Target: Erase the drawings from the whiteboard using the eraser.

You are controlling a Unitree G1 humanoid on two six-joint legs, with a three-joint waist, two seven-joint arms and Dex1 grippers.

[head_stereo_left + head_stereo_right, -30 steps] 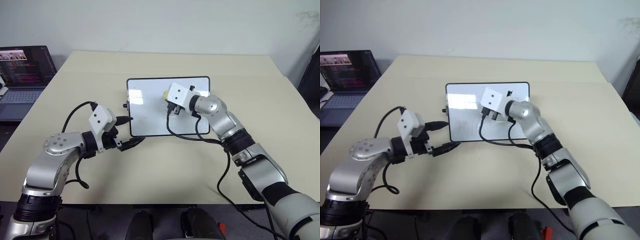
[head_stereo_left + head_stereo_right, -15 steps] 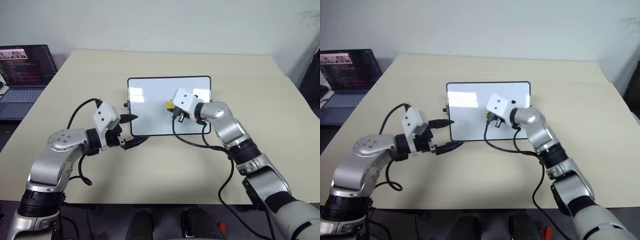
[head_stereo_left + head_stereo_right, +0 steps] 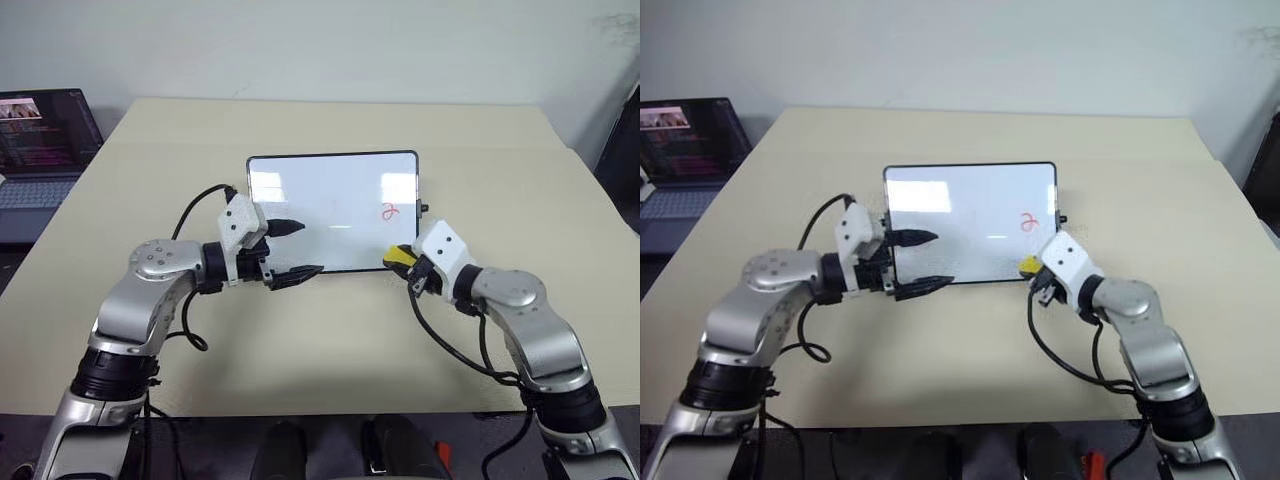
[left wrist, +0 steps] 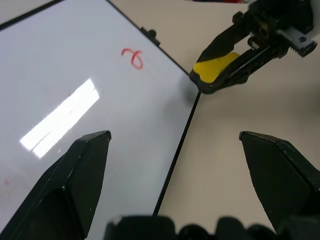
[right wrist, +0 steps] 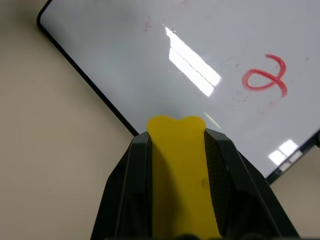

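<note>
On a beige surface (image 3: 330, 330), the right claw (image 3: 400, 258) grips a small yellow eraser (image 3: 397, 256) at the near edge of a glossy, black-framed whiteboard (image 3: 330, 190). The left claw (image 3: 295, 248) gapes open. One red scribble (image 3: 390, 211) remains.

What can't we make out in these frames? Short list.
- Eraser underside: hidden in the right wrist view by the right gripper fingers shut on it.
- Faint red smudges on the whiteboard: too small in the eye views to tell residue from marks; one red scribble is clear.
- Laptop: cut off by the left edge of the eye views, text unreadable.
- Left gripper, open: contact with the board unclear.
</note>
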